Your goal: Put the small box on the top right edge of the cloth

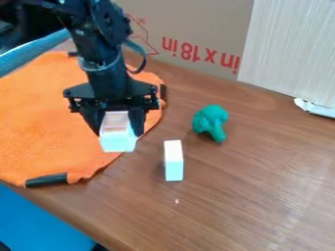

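Observation:
The black gripper (118, 128) hangs at the upper left, over the right part of the orange cloth (46, 122). Between its two fingers it holds a small white box (118, 141), shut on its sides. The box's lower end is pale and faces the camera, near the cloth's right edge. Whether the box touches the cloth beneath it, I cannot tell. The arm and gripper cover part of the cloth's upper right.
A white upright block (173, 161) stands on the brown table (262, 196) right of the cloth. Beyond it sits a green broccoli-shaped toy (210, 122). Cardboard (190, 29) and a pale panel (291, 49) line the back. Black clips (46, 180) grip the cloth's edge.

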Controlling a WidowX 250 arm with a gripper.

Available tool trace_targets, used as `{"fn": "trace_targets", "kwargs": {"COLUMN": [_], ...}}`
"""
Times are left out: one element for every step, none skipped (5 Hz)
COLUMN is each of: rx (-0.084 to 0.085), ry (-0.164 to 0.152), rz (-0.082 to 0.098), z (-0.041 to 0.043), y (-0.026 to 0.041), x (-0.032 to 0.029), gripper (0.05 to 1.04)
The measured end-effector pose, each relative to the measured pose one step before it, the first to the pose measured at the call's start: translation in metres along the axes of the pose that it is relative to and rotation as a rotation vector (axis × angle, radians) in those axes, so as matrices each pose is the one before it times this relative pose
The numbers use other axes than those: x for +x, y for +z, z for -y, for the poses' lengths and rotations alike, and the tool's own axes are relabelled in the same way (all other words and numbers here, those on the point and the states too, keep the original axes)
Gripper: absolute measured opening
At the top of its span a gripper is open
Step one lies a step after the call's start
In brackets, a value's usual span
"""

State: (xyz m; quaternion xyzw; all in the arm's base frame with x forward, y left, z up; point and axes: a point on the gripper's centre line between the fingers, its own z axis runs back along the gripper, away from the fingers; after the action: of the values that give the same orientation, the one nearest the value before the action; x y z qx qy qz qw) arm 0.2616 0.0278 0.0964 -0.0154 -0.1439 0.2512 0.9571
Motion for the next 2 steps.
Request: {"fn": "trace_targets", "kwargs": {"rx": [0.0235, 0.0320], "ry": [0.0226, 0.0570], "rz": [0.0045, -0.0058], "z": [0.00327, -0.00183], "y": [-0.01094, -0.01713], "x": [0.01801, 0.02586], "gripper": [0.728, 0.728]}}
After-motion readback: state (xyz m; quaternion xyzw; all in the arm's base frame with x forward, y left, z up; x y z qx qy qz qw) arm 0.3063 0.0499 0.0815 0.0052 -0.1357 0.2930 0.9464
